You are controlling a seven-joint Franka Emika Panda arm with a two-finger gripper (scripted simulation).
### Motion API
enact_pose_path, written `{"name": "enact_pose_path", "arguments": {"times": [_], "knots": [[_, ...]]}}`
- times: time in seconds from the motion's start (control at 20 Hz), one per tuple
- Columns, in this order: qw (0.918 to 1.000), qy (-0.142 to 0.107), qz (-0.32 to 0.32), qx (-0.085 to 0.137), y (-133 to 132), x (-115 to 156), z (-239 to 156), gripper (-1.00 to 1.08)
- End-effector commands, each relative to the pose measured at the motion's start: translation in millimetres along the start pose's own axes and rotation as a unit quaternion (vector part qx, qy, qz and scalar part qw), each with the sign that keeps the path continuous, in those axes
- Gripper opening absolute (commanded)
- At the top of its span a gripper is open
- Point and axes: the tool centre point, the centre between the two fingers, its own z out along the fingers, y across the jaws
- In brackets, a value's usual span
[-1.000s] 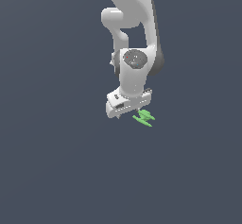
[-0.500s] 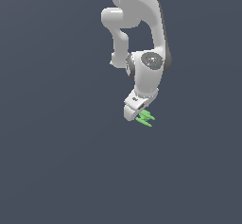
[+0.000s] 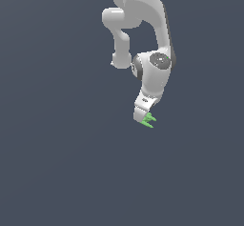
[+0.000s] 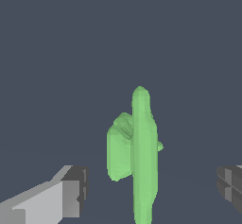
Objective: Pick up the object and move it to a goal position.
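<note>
Gripper (image 3: 144, 118) spread wide, both fingers (image 4: 56, 197) clear of the green spiky object (image 4: 139, 157). Object stands in the gap between them. In the exterior view, green prongs show just beside the gripper tip.

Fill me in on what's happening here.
A white robot arm has its gripper lowered over a small green pronged object. In the wrist view the green object sits in the gap between the two fingers, with open space on both sides, so the jaws are open and nothing is gripped yet. The object has not been picked up, and no goal marker shows in either view.
</note>
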Motion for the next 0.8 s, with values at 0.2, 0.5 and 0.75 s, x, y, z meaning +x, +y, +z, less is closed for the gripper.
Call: {"name": "enact_pose_path", "arguments": {"times": [0.2,0.5,0.75], "knots": [[1.0000,0.000,-0.005,0.000,-1.6,0.8,1.8,1.00],[1.0000,0.001,-0.007,0.000,-2.6,0.7,21.7,1.00],[1.0000,0.001,-0.008,0.000,-3.2,0.6,44.0,1.00]]}}
